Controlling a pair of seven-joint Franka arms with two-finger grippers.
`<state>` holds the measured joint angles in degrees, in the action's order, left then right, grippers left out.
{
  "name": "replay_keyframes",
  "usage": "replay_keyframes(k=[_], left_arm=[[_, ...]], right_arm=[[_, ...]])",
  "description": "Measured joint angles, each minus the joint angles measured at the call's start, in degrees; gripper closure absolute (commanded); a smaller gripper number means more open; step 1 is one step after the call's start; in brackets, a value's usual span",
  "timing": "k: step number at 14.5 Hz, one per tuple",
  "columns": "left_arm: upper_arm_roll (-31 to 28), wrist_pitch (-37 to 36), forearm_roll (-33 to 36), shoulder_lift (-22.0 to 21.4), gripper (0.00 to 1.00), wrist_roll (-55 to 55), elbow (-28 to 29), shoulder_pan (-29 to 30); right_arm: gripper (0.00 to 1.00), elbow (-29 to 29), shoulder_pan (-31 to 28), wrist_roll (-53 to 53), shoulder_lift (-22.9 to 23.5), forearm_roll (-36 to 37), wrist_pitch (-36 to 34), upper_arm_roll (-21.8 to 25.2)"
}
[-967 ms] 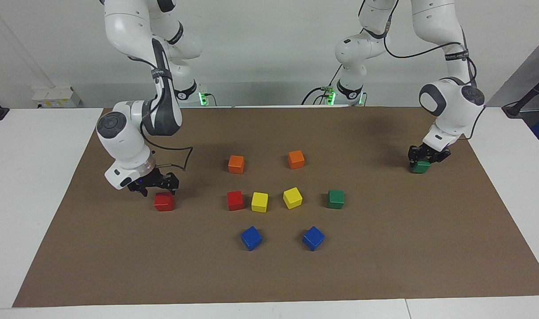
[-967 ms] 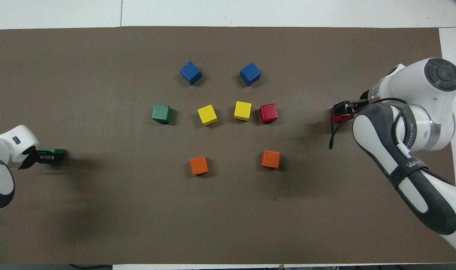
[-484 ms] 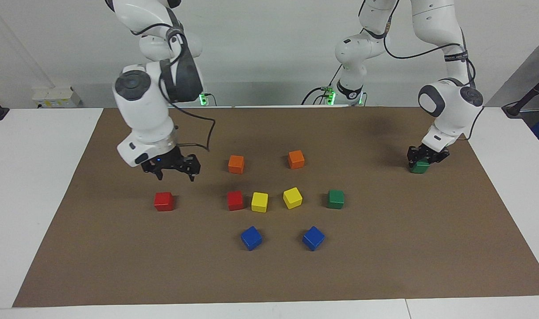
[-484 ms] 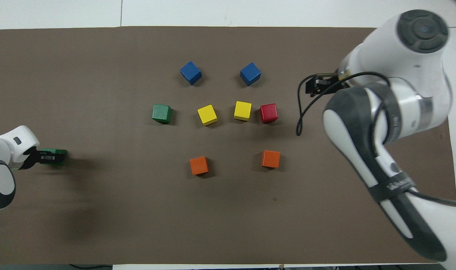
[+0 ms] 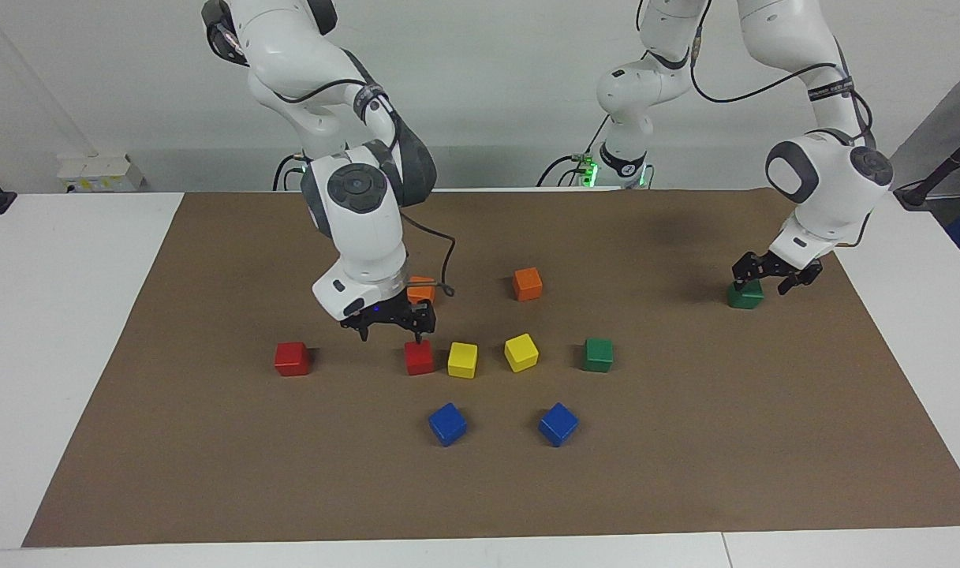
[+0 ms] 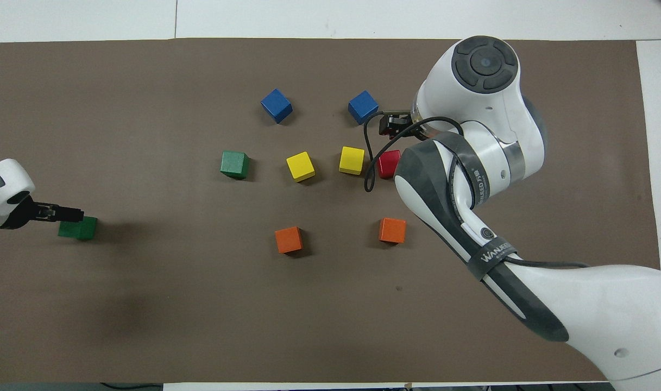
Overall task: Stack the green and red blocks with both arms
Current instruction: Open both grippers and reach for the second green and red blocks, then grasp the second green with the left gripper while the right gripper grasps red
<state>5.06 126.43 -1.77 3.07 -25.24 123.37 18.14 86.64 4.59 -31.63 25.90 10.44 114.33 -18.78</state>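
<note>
On the brown paper mat [image 5: 685, 473] that covers the white table [image 5: 61, 331], ten small glossy cubes lie singly, none stacked on another and none inside anything.

In a row across the middle sit a bright red cube [image 5: 420, 357] [image 6: 388, 164], two yellow cubes [image 5: 462, 360] [image 5: 521, 352] and a dark green cube [image 5: 598, 354] [image 6: 234, 164]. The red cube and the yellow one beside it stand very close together. A second bright red cube [image 5: 292, 358] lies alone toward the right arm's end of the table. A second dark green cube [image 5: 745, 296] [image 6: 79, 227] lies alone toward the left arm's end. Two orange cubes [image 5: 422, 289] [image 5: 527, 284] are nearer the robots than the row, and two blue cubes [image 5: 447, 424] [image 5: 558, 424] are farther.

The facing view shows the lone red cube plainly, whereas in the overhead view the right arm's bulk hides it. The overhead view shows both orange cubes whole, while the facing view has one partly covered by the right arm's wrist.

The right arm bends down from its base with the wrist pointing downward. The right gripper [image 5: 391, 330] [image 6: 391, 124] hangs spread wide, holding nothing, well above the red cube in the row. The left arm reaches out to its own end of the table. The left gripper [image 5: 775, 278] [image 6: 64, 213] is spread apart, empty, just over the lone green cube.
</note>
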Motion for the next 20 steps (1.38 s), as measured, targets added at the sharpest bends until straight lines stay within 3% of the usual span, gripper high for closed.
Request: replay_keyframes(k=[2,5,8,12,20], left_arm=[[0.4,-4.8,-0.1,0.0,0.0,2.0,-5.6,-2.6],[0.8,-10.2,-0.1,0.8,0.0,12.2,-13.0,-11.0],[1.1,-11.7,-0.1,3.2,0.0,19.9,-17.9,-19.5],[1.1,-10.1,-0.5,7.7,0.0,21.5,-19.5,-26.2],[1.0,-2.9,-0.6,15.8,0.0,25.0,-19.7,-31.8]], right_arm=[[0.0,-0.1,0.0,0.0,0.9,0.0,1.6,-0.9],[0.0,0.1,0.2,0.0,2.3,0.0,2.8,-2.5],[0.0,1.5,0.3,0.0,3.1,0.0,3.7,-2.7],[0.0,5.7,0.3,0.0,3.2,0.1,7.5,-2.7],[0.0,9.6,-0.2,0.5,3.2,1.5,11.3,-2.7]])
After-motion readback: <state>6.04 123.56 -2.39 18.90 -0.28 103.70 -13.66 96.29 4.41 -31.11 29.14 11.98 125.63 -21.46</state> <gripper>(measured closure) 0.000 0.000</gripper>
